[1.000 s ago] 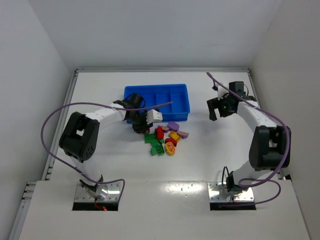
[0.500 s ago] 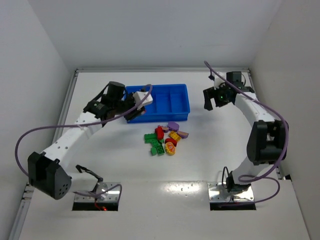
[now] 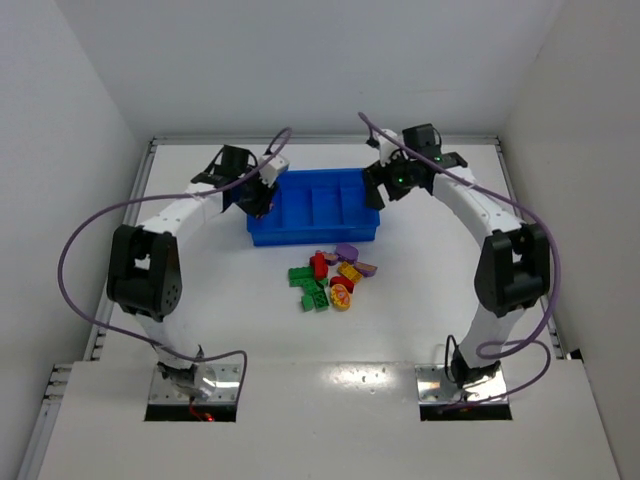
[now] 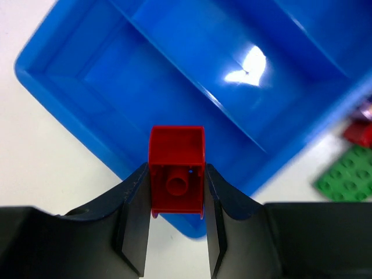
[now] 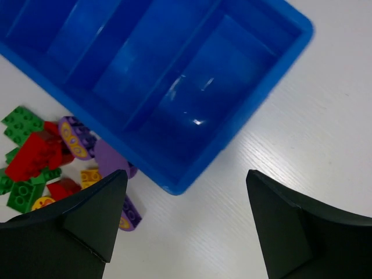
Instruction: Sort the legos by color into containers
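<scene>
Left jaws clamp a red lego above the tray; right jaws gape.

1 red lego & blue tray

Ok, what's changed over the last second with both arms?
The left fingers, shut on a red brick, swung away from above the loose legos, back and to the left, to the left end of the blue tray. The right fingers, open, came in from farther right to the tray's right end. The blue tray and the loose legos stayed put.
</scene>
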Motion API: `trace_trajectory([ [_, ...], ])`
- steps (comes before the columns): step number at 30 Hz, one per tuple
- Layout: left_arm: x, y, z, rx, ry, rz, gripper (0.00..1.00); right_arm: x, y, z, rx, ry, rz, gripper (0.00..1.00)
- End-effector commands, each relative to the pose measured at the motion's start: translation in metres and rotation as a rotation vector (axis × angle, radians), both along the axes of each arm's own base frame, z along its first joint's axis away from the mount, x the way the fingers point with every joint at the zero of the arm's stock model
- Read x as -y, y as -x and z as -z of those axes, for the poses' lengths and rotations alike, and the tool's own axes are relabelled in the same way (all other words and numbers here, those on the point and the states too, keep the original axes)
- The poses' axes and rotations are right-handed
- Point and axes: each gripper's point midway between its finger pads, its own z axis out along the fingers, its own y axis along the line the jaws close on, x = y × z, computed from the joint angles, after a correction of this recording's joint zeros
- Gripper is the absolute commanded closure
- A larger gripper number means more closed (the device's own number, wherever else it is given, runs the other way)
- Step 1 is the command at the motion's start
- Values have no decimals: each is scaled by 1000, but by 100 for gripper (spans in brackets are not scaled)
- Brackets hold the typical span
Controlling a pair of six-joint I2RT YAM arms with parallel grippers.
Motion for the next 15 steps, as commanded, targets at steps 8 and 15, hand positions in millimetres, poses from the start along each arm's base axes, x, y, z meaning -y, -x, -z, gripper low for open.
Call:
trace_trajectory([
  [8, -2, -53, -21, 46, 160, -47, 41, -45, 46, 11, 39, 47, -301, 13],
  [15, -34, -59, -101, 240, 333, -252, 21, -76, 60, 6, -73, 21, -331, 23],
])
